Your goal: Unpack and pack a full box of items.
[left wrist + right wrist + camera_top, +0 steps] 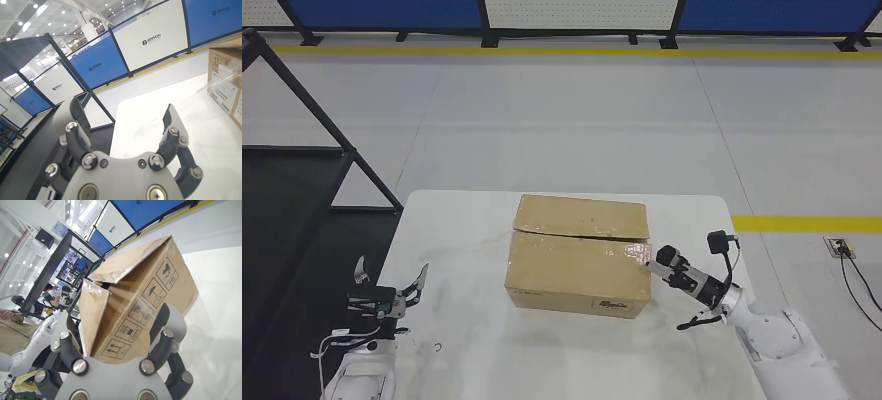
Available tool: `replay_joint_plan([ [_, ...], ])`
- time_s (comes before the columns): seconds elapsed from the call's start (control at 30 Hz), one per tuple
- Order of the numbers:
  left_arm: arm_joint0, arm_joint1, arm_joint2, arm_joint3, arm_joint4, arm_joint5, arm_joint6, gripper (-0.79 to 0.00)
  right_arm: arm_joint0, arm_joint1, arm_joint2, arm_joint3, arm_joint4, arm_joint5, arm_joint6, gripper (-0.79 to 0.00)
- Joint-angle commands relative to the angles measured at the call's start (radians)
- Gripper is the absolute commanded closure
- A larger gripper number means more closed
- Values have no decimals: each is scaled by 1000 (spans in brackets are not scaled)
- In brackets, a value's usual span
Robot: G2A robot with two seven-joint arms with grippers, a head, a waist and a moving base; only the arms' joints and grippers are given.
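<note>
The cardboard box (580, 255) sat in the middle of the white table (462, 230). Its 2 top flaps were lowered but unsealed, and the right wrist view showed a dark gap at the seam. The right gripper (117, 317) was at the box's right end, fingers spread wide around an upper corner. The left gripper (122, 106) hung at the table's left edge, well apart from the box, its fingers also spread. Loose clear tape (223, 75) clung to the box's side.
</note>
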Motion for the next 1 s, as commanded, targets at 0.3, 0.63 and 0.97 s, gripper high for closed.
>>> replay_joint_plan([
  [0.3,-49,4,21,-1,56,-9,-26,-785,-13,20,57,-76,26,-32,77,-785],
  [0.63,-47,5,24,-14,45,-35,-45,-785,-23,18,47,-82,52,-18,55,-785],
  [0.97,-56,7,22,-51,-28,-103,-106,-785,57,12,-19,-2,217,0,134,-785],
])
